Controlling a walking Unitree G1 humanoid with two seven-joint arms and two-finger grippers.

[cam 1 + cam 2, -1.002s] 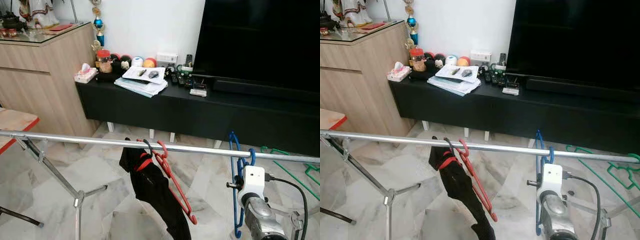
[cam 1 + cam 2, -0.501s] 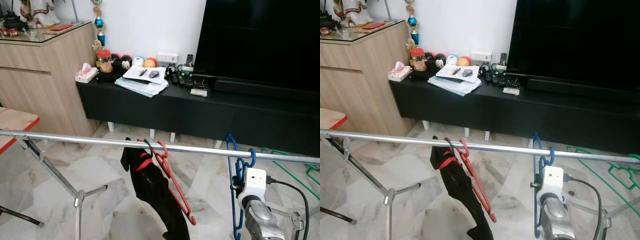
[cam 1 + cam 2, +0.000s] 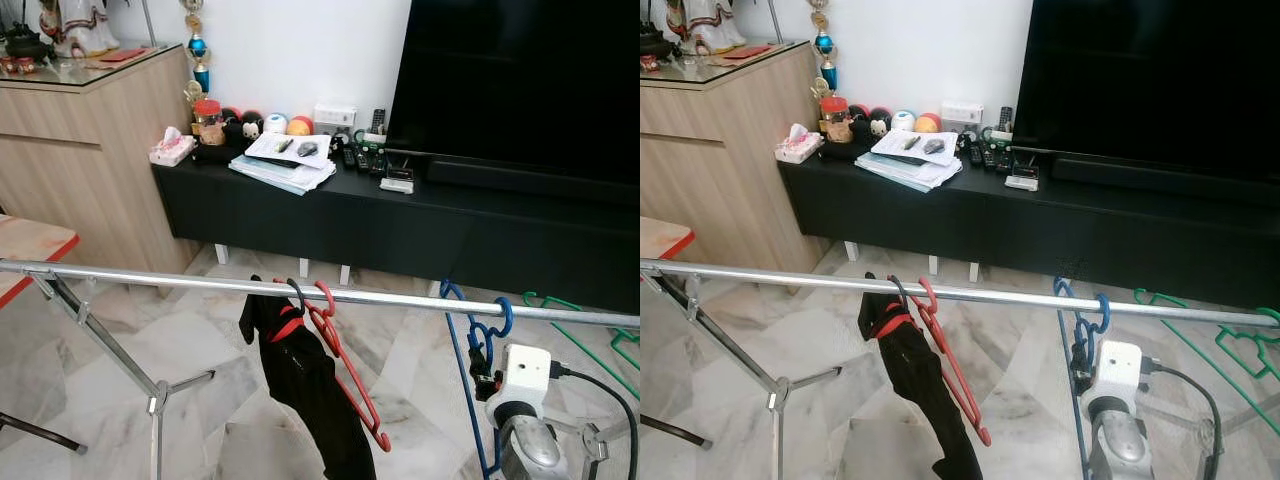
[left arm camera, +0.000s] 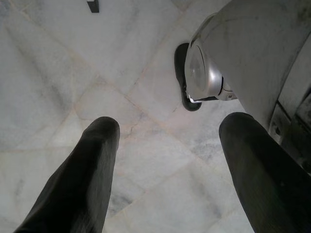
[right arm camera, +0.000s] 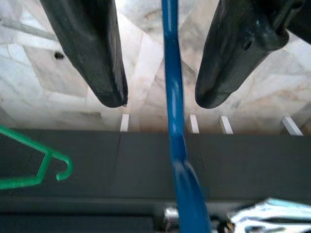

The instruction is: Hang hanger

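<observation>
Because the task is to hang a hanger, the scene is built around the silver clothes rail (image 3: 200, 283), which runs across the whole view on a folding stand so that hooks can drop over it from above. Toward the middle, a black garment already hangs from the rail on a dark-hooked hanger beside an empty red one, its weight pulling it straight down. Further right, the blue hanger (image 3: 470, 375) has its hook over the rail, so it looks as if it now carries its own weight. Just below that hook sits the right gripper (image 5: 158, 99), fingers spread apart with the blue bar running between them and touching neither; I judge this as a release, leaving the hanger free to settle. At the far right, green hangers (image 3: 580, 335) hang near the rail's end. The left gripper (image 4: 165, 145) points at the marble floor (image 4: 58, 77) with its fingers apart and nothing between them, idle since one arm suffices. Behind stands a black TV console (image 3: 330, 215).
</observation>
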